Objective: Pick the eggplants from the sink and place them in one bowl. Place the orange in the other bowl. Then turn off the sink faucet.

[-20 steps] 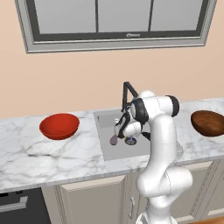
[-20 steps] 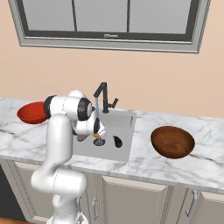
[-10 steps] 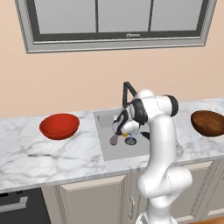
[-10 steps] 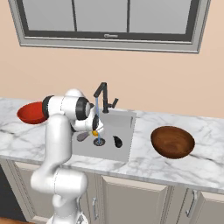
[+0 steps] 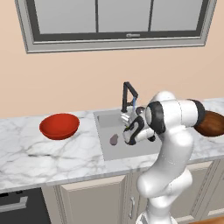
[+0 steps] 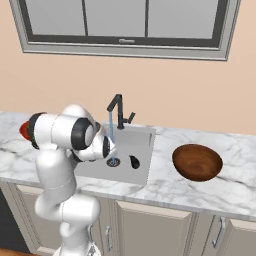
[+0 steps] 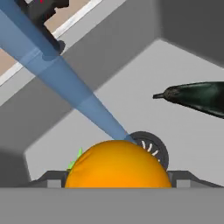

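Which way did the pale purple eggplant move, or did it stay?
No: the pale purple eggplant lies where it did, front-left of the slim black faucet.

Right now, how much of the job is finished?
Nothing finished: the red bowl and brown bowl are empty. The end effector sits around the orange. Both eggplants lie in the sink, and water runs from the faucet.

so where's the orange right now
The orange is held above the sink floor, between the fingers in the hand view, with the round drain below and the dark eggplant farther off across the basin.
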Tool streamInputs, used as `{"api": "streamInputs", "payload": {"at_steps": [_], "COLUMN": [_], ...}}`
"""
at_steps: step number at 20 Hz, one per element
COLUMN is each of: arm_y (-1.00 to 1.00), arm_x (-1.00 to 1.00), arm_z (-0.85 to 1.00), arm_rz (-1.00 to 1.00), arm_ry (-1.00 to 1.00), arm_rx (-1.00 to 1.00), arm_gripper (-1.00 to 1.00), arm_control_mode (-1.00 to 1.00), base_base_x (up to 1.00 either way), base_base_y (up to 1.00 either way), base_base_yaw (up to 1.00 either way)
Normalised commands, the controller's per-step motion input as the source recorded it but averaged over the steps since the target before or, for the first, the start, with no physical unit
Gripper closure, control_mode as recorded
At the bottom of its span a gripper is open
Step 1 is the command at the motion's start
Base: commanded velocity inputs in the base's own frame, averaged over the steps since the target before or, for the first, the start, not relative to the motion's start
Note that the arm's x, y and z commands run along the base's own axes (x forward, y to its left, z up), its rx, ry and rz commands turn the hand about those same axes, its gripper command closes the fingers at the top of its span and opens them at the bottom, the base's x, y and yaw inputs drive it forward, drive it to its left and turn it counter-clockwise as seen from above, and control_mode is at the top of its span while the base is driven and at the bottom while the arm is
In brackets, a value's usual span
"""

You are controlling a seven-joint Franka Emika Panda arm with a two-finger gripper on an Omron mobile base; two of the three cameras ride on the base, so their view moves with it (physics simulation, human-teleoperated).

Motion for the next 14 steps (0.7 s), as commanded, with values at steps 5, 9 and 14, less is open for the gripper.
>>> {"api": "streamInputs", "payload": {"at_steps": [5, 9, 14], "arm_y": [0.45, 0.25, 0.0], "arm_x": [-0.25, -0.04, 0.0], "arm_z": [1.0, 1.0, 1.0], "arm_rz": [0.08, 0.2, 0.29], "arm_ry": [0.15, 0.3, 0.16], "arm_rx": [-0.03, -0.01, 0.0], "arm_gripper": [1.0, 1.0, 1.0], "arm_control_mode": [-1.0, -1.0, -1.0], "base_base_x": [0.0, 0.0, 0.0], "base_base_y": [0.0, 0.0, 0.0], "base_base_yaw": [0.0, 0.0, 0.0]}}
